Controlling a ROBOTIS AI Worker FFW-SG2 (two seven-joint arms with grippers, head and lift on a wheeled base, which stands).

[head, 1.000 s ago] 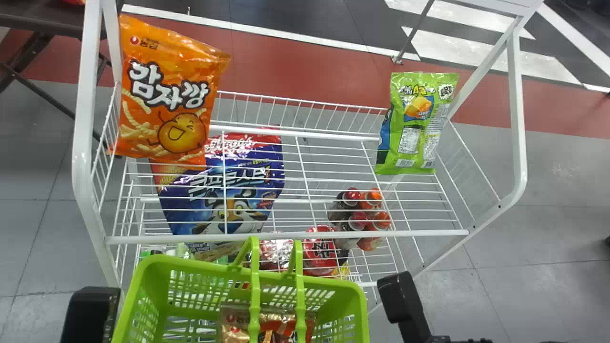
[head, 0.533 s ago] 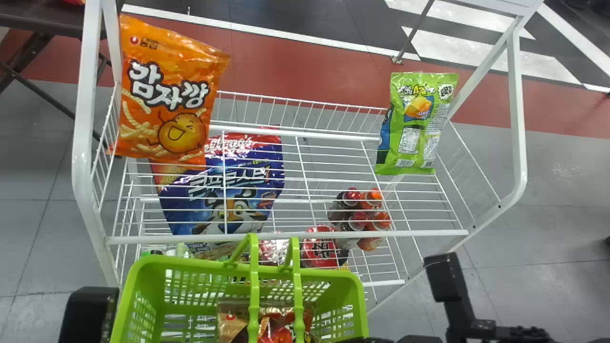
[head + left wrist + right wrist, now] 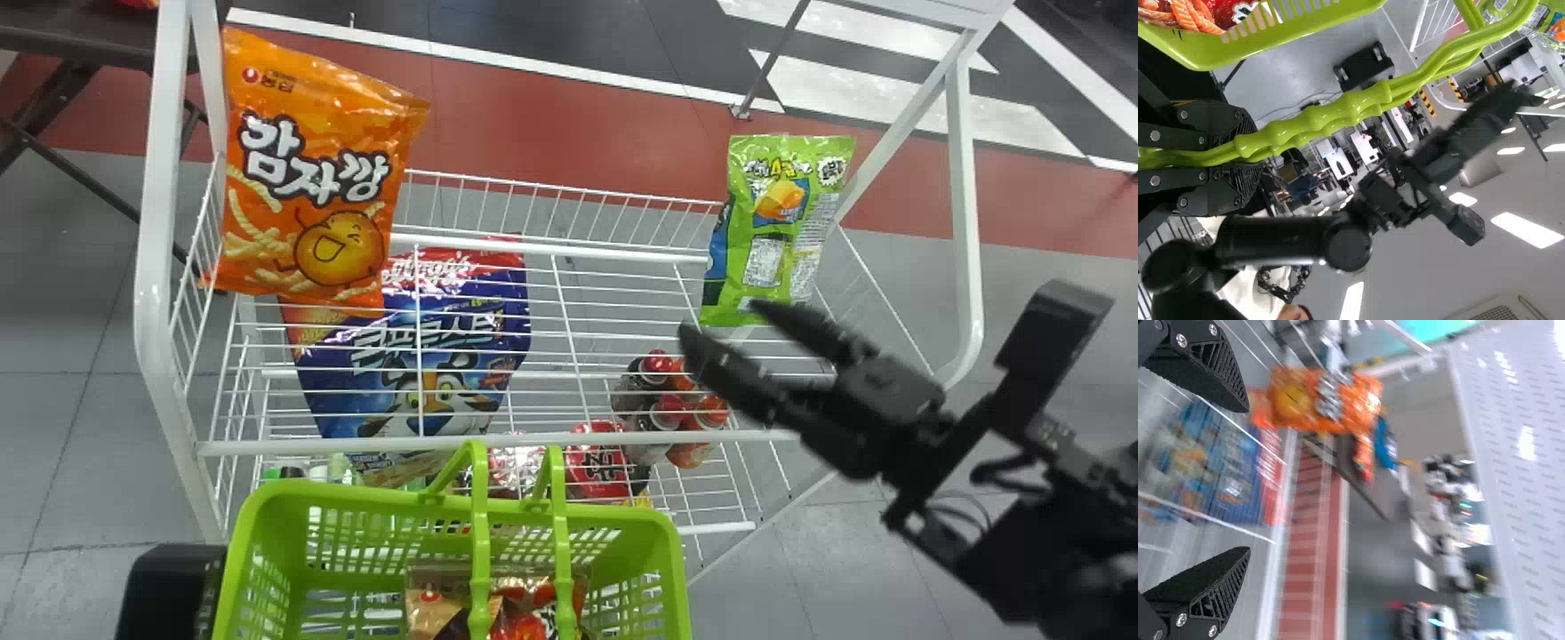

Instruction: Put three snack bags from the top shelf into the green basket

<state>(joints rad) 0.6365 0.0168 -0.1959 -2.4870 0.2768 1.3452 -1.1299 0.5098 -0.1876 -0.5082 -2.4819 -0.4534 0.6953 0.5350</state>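
Two on top shelf (image 3: 356,444): orange bag (image 3: 311,178), green bag (image 3: 773,231). Our right gripper (image 3: 722,320) gapes wide, empty; left gripper (image 3: 1251,155) pinches basket handles (image 3: 1358,105). We should straddle orange bag squarely, squeeze softly, lift clear.

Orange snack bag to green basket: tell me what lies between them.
In the head view, a blue cereal bag shows between them through the wire top shelf, whose front rail is nearer the basket.
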